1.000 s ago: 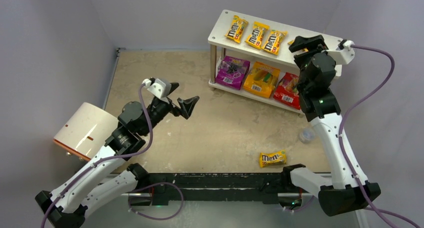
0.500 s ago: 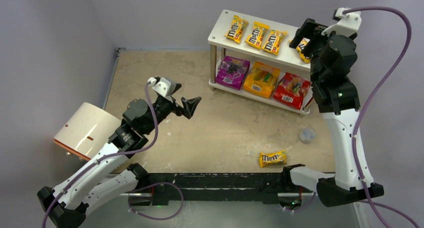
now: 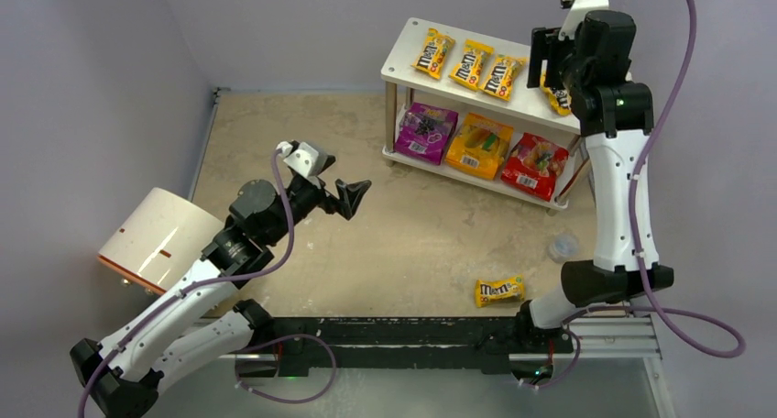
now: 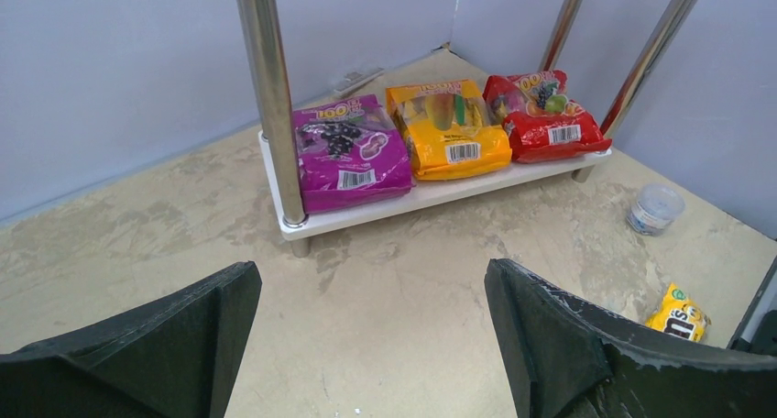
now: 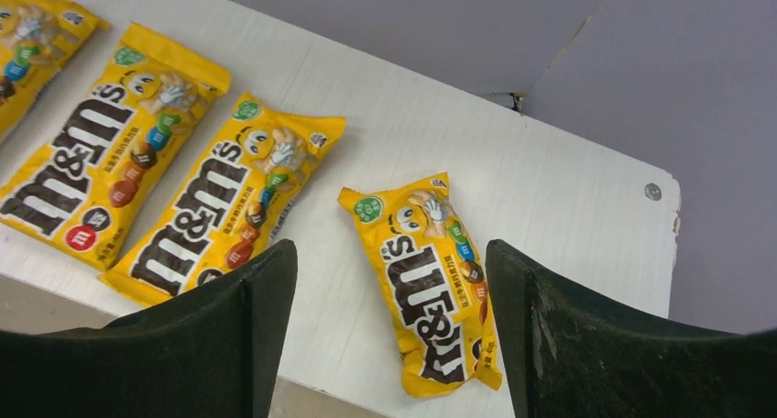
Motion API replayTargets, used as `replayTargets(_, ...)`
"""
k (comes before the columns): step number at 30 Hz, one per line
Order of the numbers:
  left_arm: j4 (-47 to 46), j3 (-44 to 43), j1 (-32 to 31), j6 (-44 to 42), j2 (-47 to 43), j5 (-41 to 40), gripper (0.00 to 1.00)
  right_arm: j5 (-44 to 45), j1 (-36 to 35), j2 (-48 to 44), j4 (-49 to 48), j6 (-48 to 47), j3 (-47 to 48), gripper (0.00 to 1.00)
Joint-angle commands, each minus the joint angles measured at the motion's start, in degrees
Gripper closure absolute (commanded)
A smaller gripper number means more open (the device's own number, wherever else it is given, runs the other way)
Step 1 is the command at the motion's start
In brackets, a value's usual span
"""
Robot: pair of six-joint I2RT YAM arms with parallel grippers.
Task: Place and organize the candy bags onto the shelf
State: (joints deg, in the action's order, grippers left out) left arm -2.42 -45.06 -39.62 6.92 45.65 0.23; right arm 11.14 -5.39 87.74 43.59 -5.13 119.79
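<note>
The shelf [image 3: 403,65] stands at the back right. Three yellow M&M's packets [image 3: 470,63] lie in a row on its top board. A fourth packet [image 5: 432,280] lies apart from them near the board's right end [image 5: 550,189]. My right gripper [image 5: 391,326] hovers open above this packet, not touching it. On the lower board [image 4: 431,193] sit the purple bag [image 4: 348,152], orange bag [image 4: 449,129] and red bag [image 4: 541,115]. One more yellow packet [image 3: 498,291] lies on the table near the front. My left gripper [image 3: 344,191] hangs open and empty over mid-table, facing the shelf.
A white-and-tan cylinder [image 3: 160,239] lies on its side at the left, beside my left arm. A small clear round object [image 3: 563,247] sits on the table in front of the shelf's right end. Walls close in behind and to the right of the shelf.
My right gripper has turned above the shelf's top board, with the fourth yellow packet lying there. The left arm has barely shifted.
</note>
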Motion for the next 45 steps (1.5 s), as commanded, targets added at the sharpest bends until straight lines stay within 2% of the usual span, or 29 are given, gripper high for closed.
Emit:
replayTargets(1, -1.4, -1.3, -0.1, 0.5, 0.1, 1.4, 0.00, -4.1, 3.8, 0.5, 3.9, -0.9, 2.6, 0.25)
replayTargets(8, -1.4, -1.4, 0.0, 0.4, 0.6, 1.8, 0.00, -10.9, 10.8, 0.1, 1.7, 0.2, -1.7, 0.31)
replayTargets(15, -1.6, -1.3, 0.0, 0.7, 0.6, 2.3, 0.00, -14.7, 12.7, 1.0, 1.6, 3.5, -4.5, 0.38)
replayTargets(22, -1.8, -1.3, -0.1, 0.9, 1.3, 2.1, 0.00, -19.9, 12.9, -1.2, -1.3, 12.3, -8.2, 0.37)
replayTargets(27, -1.5, -1.4, 0.0, 0.8, 1.5, 2.1, 0.00, -19.0, 12.9, -2.7, -3.4, 15.0, -12.3, 0.49)
replayTargets(30, -1.6, -1.3, 0.0, 0.7, 1.5, 2.1, 0.00, -18.9, 12.9, -2.7, -3.4, 16.5, -12.6, 0.60)
replayTargets(35, -1.8, -1.4, -0.1, 0.7, 1.8, 2.1, 0.00, -19.5, 12.9, -4.8, -8.1, 22.2, -16.1, 0.65)
replayTargets(38, -1.7, -1.6, 0.0, 0.8, 2.3, 2.1, 0.00, -18.2, 12.8, -7.1, -12.9, 26.6, -20.1, 0.72)
replayTargets(45, -1.1, -1.9, 0.0, 0.9, 2.4, 1.8, 0.00, -18.2, 12.8, -11.4, -23.5, 38.7, -28.7, 0.74)
